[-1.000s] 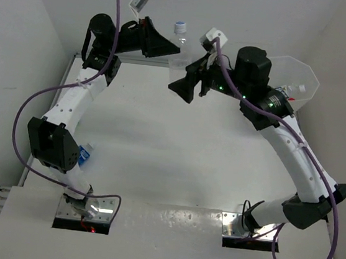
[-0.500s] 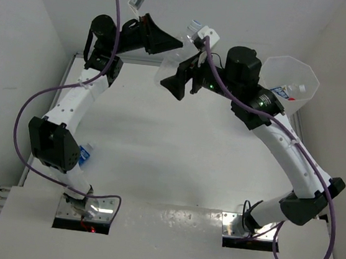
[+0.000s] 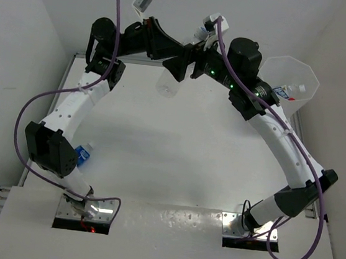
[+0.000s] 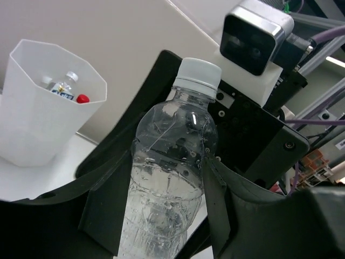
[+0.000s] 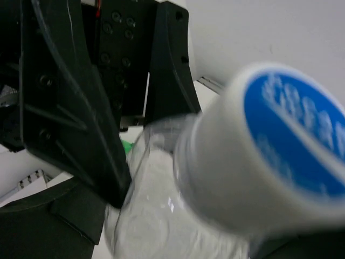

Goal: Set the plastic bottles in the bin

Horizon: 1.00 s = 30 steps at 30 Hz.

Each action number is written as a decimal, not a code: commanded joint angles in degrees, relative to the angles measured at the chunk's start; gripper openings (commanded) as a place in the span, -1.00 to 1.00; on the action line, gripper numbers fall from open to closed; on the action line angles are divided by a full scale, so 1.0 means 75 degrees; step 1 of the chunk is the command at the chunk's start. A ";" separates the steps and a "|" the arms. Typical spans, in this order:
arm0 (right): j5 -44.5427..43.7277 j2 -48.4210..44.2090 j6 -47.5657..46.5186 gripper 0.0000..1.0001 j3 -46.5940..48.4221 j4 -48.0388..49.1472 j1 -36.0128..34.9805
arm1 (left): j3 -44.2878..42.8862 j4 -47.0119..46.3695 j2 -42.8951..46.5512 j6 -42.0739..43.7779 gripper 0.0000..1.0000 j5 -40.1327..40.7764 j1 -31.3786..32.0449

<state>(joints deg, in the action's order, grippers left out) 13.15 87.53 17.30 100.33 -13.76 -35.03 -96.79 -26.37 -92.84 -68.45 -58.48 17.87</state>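
Camera overhead: my left gripper [image 3: 181, 48] and right gripper [image 3: 182, 63] meet around one clear bottle [image 3: 167, 82], well apart from the bin [image 3: 306, 68]. Left wrist alone shows my left one clamped on its body, and other bottles [image 4: 66, 86] inside the bin. Right wrist: its blurred, blue-topped cap [image 5: 288, 145] and clear shoulder; whether that gripper grips, I cannot tell.

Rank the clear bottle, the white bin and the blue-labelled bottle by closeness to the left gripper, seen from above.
1. Clear bottle, gripped by the left gripper itself.
2. Bin, at the far right.
3. Blue-labelled bottle, near left, beside the arm.
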 commanded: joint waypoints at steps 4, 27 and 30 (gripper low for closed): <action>0.0096 0.0611 -0.0021 0.45 0.0462 0.0416 0.0088 | 0.0038 -0.0643 0.0730 -0.0542 -1.00 -0.0523 0.0325; -0.1857 -0.0329 -0.2587 -0.92 0.0669 0.0228 0.4487 | 0.0025 0.5050 0.1349 0.6987 1.00 0.2943 -0.2465; -0.2069 0.0490 -0.2809 -0.94 0.1679 0.0160 0.5334 | 0.0624 0.5436 0.1620 0.7507 1.00 0.3811 -0.2324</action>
<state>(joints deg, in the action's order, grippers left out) 2.28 86.70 1.26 106.30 -16.43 -0.25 -94.19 8.40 -83.66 -24.60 -38.63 -0.62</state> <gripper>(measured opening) 0.593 0.997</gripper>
